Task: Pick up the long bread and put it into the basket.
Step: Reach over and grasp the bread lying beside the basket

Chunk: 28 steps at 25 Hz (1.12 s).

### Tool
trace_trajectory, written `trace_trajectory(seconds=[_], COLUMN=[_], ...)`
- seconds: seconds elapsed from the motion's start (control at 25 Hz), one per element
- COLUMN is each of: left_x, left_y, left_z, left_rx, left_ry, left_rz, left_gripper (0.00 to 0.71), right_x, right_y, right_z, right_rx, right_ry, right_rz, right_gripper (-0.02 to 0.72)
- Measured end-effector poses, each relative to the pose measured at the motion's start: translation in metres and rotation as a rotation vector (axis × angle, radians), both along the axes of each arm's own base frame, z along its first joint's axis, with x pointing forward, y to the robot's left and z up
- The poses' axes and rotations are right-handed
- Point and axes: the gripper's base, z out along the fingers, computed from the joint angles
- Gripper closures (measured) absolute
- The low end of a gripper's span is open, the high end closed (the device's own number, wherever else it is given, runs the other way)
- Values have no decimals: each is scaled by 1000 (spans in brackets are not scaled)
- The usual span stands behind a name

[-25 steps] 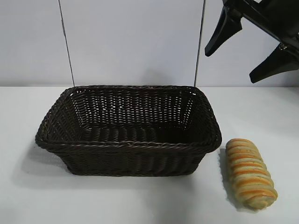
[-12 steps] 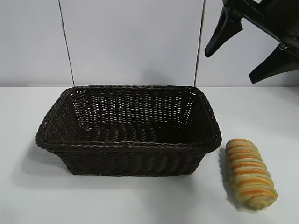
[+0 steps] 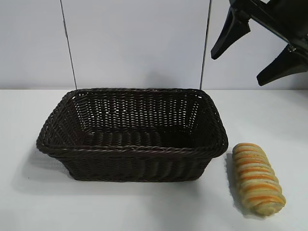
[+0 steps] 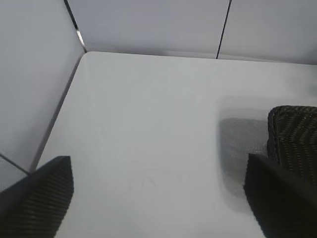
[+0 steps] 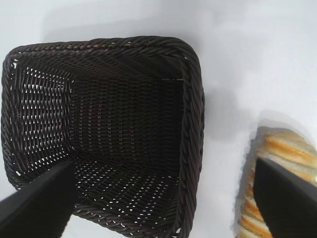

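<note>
Long bread [image 3: 257, 179] lies just beside basket [image 3: 132, 149]; right pincer [image 3: 250, 53] spread well above.

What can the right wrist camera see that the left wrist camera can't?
Only the right wrist view shows the long bread lying on the table beside the basket, and the basket's empty inside. Only the left wrist view shows the table's far corner and the walls meeting behind it, with just one corner of the basket. Both show the white table, part of the basket, and that arm's own open end effector: right end effector, left end effector.
</note>
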Motion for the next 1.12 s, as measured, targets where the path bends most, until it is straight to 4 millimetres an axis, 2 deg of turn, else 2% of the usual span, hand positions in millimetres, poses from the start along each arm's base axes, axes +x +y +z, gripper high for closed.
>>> trace_trajectory(seconds=[0.12,0.36,0.68,0.84,1.12], left_x=[-13,-33,-44,-48,-44], left_y=[-4,-9,-14,-15,-12], left_z=[-20,-46,-76,-81,-88], left_rx=[1,-10,-41,-37,-51], left_ry=[-16,54,104,59,59], left_rz=[-3,-16,-31,-26,-2], left_gripper=[32,32,32,32,32], right_x=[0,0,0,0,0], right_y=[0,0,0,0,0], right_z=[0,0,0,0,0], right_rx=[-3,-6,-7,-7,-8], right_ry=[-3,-6,-7,-7,-7], right_rz=[5,11,14,14,14], right_gripper=[8,8,8,8,8])
